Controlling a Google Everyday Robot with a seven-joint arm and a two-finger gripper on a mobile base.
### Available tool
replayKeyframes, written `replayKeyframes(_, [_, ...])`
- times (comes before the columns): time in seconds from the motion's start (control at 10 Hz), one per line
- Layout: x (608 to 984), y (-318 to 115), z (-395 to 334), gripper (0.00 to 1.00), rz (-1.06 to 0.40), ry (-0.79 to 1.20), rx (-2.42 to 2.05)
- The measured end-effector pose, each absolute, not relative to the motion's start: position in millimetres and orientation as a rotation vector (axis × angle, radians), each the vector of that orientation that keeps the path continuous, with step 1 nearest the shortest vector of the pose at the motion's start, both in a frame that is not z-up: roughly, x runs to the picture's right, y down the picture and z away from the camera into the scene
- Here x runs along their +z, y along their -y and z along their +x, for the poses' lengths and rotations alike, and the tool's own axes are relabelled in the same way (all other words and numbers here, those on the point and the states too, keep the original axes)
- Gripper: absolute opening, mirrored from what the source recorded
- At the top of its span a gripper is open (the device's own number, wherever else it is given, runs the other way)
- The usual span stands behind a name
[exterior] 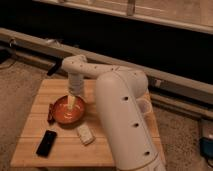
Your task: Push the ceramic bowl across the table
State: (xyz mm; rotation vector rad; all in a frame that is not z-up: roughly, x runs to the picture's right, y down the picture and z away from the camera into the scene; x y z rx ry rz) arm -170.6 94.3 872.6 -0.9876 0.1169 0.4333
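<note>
i have the gripper (71, 102) reaching straight down into the ceramic bowl (68, 110), its tip over the glossy inside near the back wall. whether it touches the surface i cannot make out, and it is open, though i cannot tell whether it has hold of anything.

the ceramic bowl sits on the left half of the table (37, 153), with a dark red bar-shaped thing (50, 112) just beside its left rim, a black phone (46, 142) nearer the front left, and a small pale packet (85, 134) just off its front right edge.

i judge the push is in hand. next i want steady sideways pressure against the inner wall, kept low so the bowl slides without tipping. i'd pick a direction that avoids the packet and phone.
</note>
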Motion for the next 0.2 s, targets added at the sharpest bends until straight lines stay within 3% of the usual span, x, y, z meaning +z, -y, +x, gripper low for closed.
replayKeyframes(0.2, [871.8,-94.9,-173.8,0.80,-0.989,-0.114,0.429])
